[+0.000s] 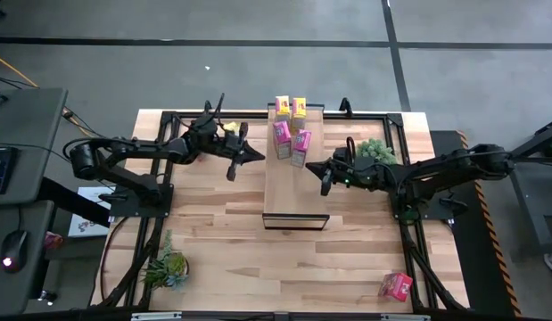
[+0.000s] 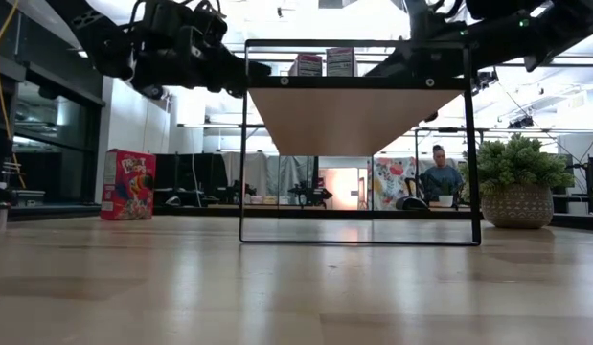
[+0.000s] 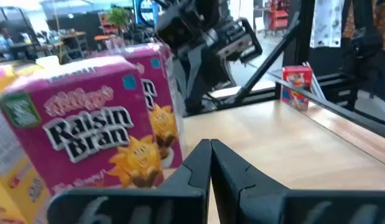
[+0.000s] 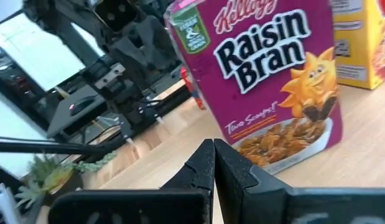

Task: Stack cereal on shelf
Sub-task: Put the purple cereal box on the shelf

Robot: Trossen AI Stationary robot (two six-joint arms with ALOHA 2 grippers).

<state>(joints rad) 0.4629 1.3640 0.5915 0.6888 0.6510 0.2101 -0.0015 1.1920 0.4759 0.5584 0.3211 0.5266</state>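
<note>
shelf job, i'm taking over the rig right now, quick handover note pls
Left gripper: shut, empty, beside the shelf.
Right gripper: shut, empty, at the shelf's other side.
Done: two yellow boxes and two pink boxes stand on the shelf's far half.
Left: one red box on the tabletop near the front right corner. A second red box shows in the low view, off the shelf.
</note>
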